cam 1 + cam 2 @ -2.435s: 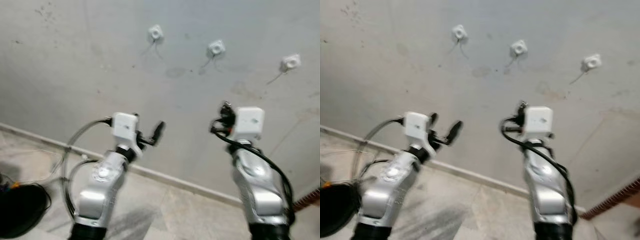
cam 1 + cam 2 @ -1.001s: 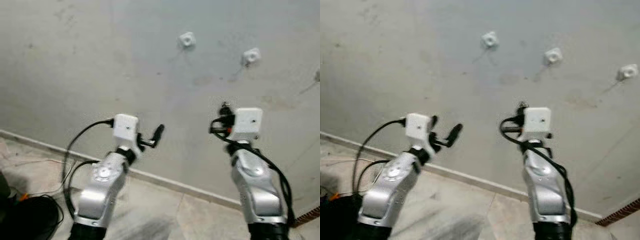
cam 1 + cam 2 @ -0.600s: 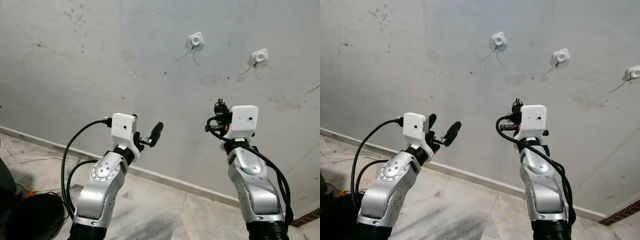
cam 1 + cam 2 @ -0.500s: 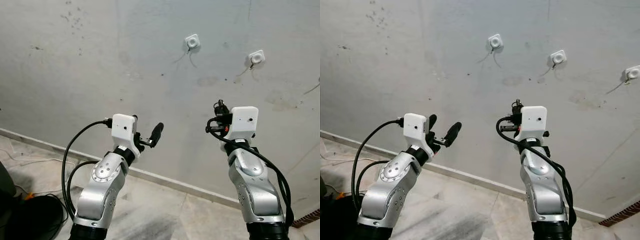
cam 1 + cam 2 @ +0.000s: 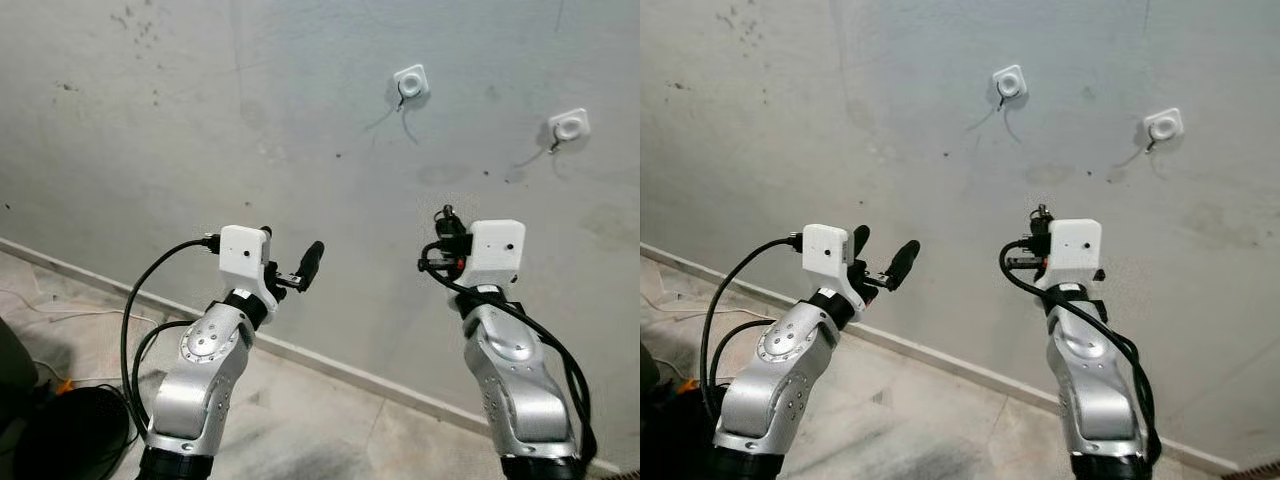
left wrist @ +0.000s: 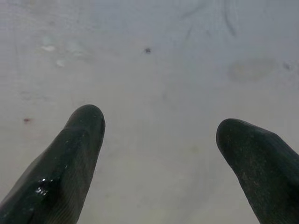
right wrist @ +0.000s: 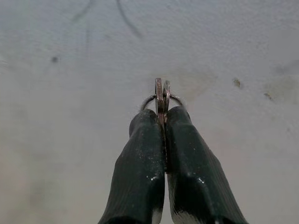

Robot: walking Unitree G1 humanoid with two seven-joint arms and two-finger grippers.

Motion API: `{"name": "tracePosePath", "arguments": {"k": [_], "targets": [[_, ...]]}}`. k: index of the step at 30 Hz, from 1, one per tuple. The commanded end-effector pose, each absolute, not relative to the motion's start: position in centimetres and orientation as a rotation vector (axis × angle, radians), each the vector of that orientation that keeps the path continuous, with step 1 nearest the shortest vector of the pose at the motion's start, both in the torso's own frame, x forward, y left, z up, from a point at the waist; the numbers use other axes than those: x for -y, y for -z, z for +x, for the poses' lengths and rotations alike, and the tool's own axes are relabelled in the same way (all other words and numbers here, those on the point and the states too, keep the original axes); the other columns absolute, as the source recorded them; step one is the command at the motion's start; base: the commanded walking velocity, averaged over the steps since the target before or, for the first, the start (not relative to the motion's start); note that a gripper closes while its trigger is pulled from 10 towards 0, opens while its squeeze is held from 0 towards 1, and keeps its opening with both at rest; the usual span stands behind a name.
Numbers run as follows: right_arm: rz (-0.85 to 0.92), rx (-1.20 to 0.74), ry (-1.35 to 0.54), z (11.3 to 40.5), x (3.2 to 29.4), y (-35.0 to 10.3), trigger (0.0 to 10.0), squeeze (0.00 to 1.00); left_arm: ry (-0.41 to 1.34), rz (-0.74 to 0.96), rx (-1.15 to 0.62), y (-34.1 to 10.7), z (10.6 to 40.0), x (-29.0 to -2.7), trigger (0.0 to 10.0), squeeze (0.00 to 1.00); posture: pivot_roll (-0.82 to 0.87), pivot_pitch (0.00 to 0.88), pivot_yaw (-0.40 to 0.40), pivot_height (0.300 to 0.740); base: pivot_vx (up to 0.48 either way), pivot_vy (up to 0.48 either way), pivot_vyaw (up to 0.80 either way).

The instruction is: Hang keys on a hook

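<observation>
While the right gripper [image 7: 162,116] clamps its fingers on the keys [image 7: 161,95] below two wall hooks [image 5: 410,81], the left gripper [image 6: 161,140] is raised, fingers apart.

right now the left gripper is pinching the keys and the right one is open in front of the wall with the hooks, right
Not quite: the sides are swapped. The right wrist view shows the right gripper shut on the keys, while the left wrist view shows the left gripper open. Both face the wall with the hooks.
</observation>
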State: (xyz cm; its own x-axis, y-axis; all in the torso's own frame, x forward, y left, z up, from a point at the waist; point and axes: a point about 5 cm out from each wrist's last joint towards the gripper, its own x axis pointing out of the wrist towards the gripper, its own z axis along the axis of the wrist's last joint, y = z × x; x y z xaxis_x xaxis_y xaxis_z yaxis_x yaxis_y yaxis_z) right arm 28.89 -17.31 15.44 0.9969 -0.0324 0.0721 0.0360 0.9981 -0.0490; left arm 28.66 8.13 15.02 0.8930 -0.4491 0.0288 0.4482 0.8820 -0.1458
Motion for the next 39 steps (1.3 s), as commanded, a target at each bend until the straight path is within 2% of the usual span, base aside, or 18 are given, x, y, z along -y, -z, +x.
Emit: {"name": "tracePosePath", "arguments": {"k": [1, 10, 24, 32, 39], "targets": [[-0.044, 0.114, 0.013, 28.9, 16.7, -16.4, 10.0, 0.0, 0.459, -0.139, 0.015, -15.5, 28.7, -8.7, 10.0, 0.0, 0.11, 0.0, -0.099, 0.74, 0.45, 0.0, 0.0], [-0.057, 0.107, 0.049, 28.1, 17.8, -16.1, 10.0, 0.0, 0.467, -0.132, -0.007, -15.1, 28.6, -8.8, 10.0, 0.0, 0.11, 0.0, -0.094, 0.74, 0.415, 0.0, 0.0], [-0.055, 0.11, 0.055, 27.9, 17.8, -16.1, 10.0, 0.0, 0.456, -0.099, 0.001, -15.2, 28.6, -9.3, 10.0, 0.0, 0.11, 0.0, -0.078, 0.74, 0.0, 0.0, 0.0], [-0.03, 0.117, 0.001, 27.9, 16.5, -16.2, 10.0, 0.0, 0.42, -0.051, 0.064, -16.1, 28.7, -9.9, 10.0, 0.0, 0.12, 0.0, -0.081, 0.74, 0.0, 0.0, 0.0], [-0.017, 0.162, -0.138, 26.9, 14.9, -17.1, 10.0, 0.0, 0.41, -0.01, 0.059, -15.6, 27.9, -10.8, 10.0, 0.0, 0.13, 0.0, -0.085, 0.74, 0.0, 0.0, 0.0]]}}
